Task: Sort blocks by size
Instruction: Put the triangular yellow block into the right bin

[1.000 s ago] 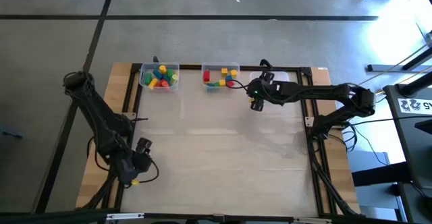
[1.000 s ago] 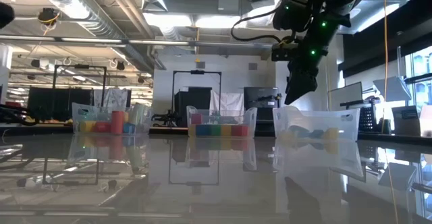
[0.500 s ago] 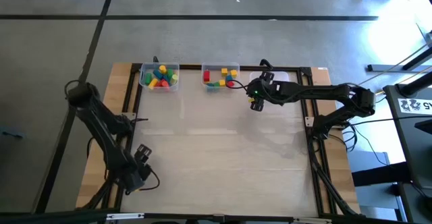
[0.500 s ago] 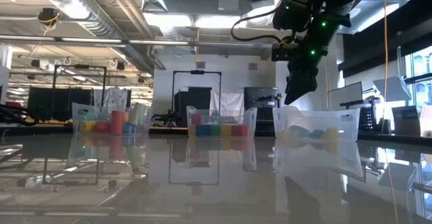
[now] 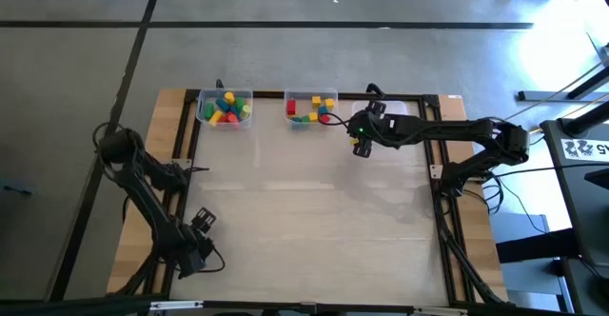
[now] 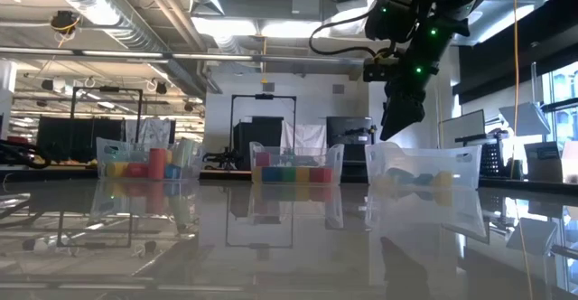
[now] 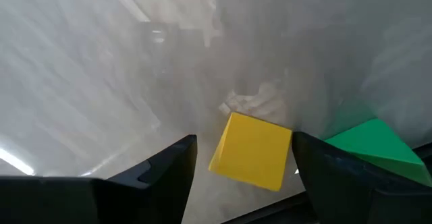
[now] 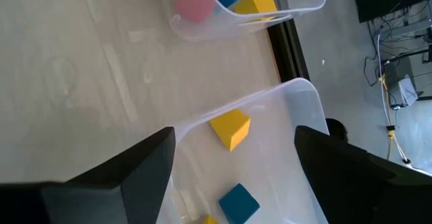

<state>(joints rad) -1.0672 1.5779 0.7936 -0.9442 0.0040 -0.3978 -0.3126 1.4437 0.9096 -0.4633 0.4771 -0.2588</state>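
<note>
Right gripper (image 5: pixel 360 146) is hovering upper centre, fingers spread and empty above a clear bin (image 8: pixel 297 102) holding blocks (image 8: pixel 230 128); left gripper (image 5: pixel 202 223), lower left, is spread around a yellow block (image 7: pixel 251 150); closing off-centre risks knocking it away.

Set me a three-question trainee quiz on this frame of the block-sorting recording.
1. True or false: the right gripper hangs above the leftmost bin.
2. In the left wrist view, which block sits straight ahead of the left gripper? A. red cylinder B. yellow cube C. blue cube
3. Fill in: ____ clear plastic rectangular bins stand along the table's far edge.

Key
1. False: it hangs, jaws open and empty, above the rightmost clear bin.
2. B
3. Three
</note>
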